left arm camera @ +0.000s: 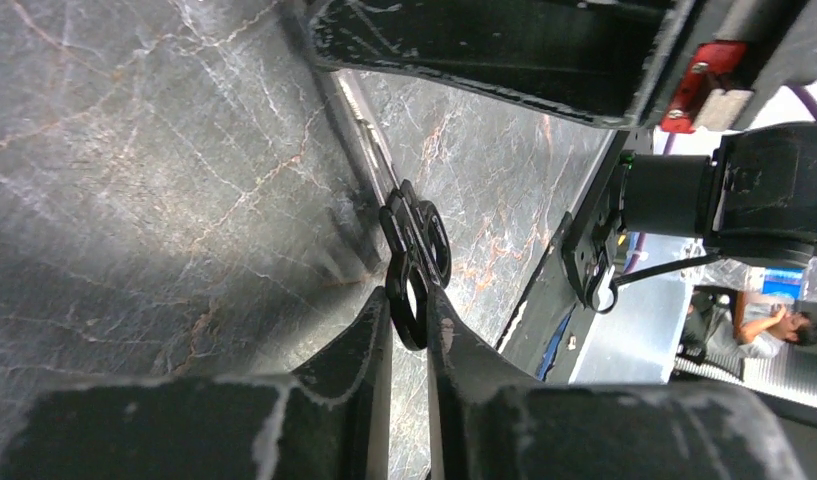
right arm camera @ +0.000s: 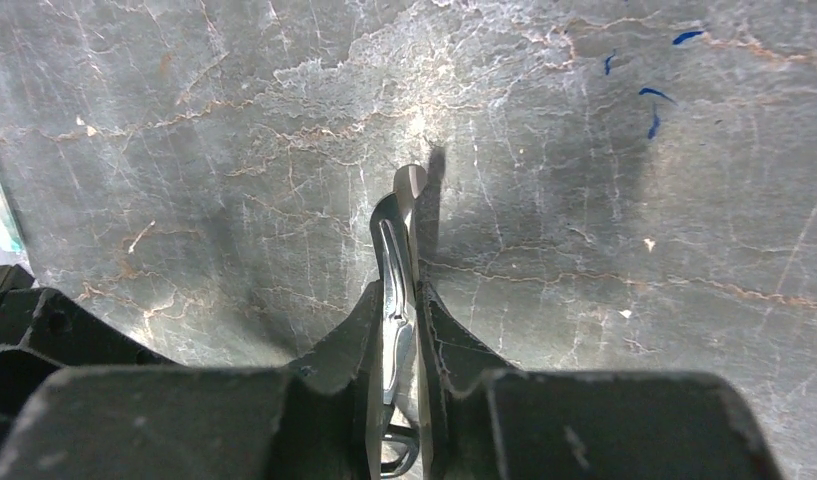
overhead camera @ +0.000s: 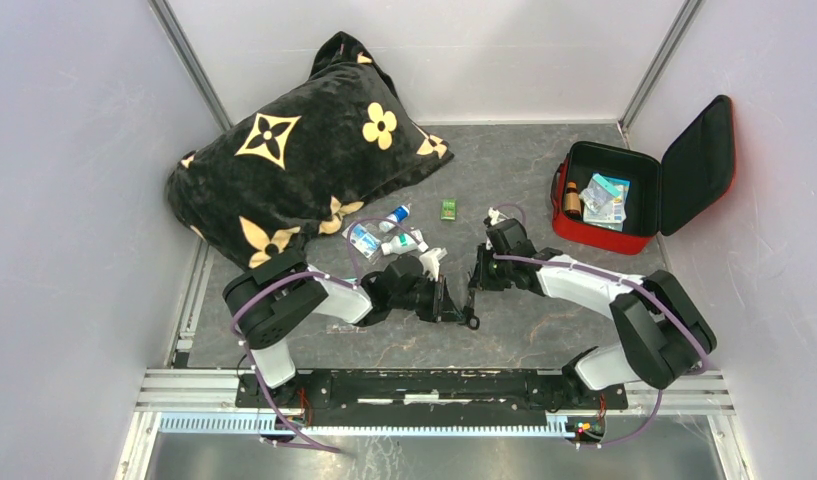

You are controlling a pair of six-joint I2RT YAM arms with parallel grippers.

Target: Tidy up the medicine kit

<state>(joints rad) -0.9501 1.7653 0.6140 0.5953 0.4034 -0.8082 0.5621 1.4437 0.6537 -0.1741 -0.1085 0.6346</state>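
Left end effector [left arm camera: 409, 305], right end effector [right arm camera: 399, 300] clamp scissors [left arm camera: 419, 235].

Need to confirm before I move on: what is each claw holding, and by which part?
Both grip the same scissors. The left claw pinches a black handle loop, and the right claw clamps the metal blades, with the tip sticking out past its fingers.

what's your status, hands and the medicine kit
Left hand shut on scissors handles, right hand shut on the blades. Medicine kit open far right, partly packed. Tubes and green packet loose beside pillow.
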